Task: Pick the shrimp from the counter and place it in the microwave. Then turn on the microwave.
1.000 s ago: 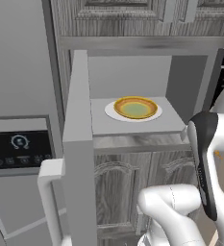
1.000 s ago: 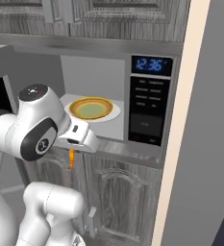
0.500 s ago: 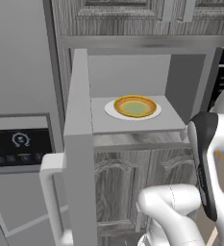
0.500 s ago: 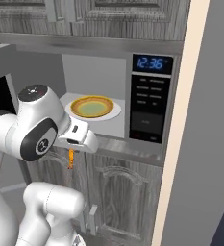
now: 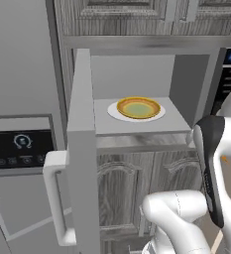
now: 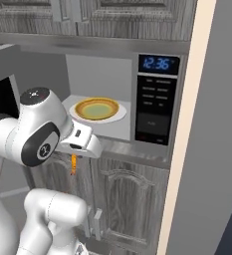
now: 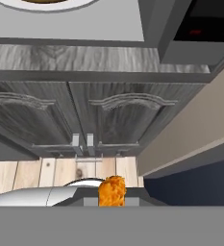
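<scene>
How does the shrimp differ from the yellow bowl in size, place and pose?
The shrimp is tiny, the yellow bowl much wider. The shrimp hangs from the shut end effector, outside and below the microwave opening; the bowl rests on a white plate inside the open microwave. The shrimp is narrow and upright, the bowl round and flat. Both have warm colours.

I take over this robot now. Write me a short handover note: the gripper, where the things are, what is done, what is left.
Gripper: shut on the shrimp, pointing down, in front of the microwave and below its floor level.
Microwave: door swung open to the left; a plate with a yellow bowl sits inside; the clock is lit.
Done: shrimp picked up and carried to the microwave.
Left: lift the shrimp in and release it, probably into the bowl; shut the door; press start on the keypad.
</scene>
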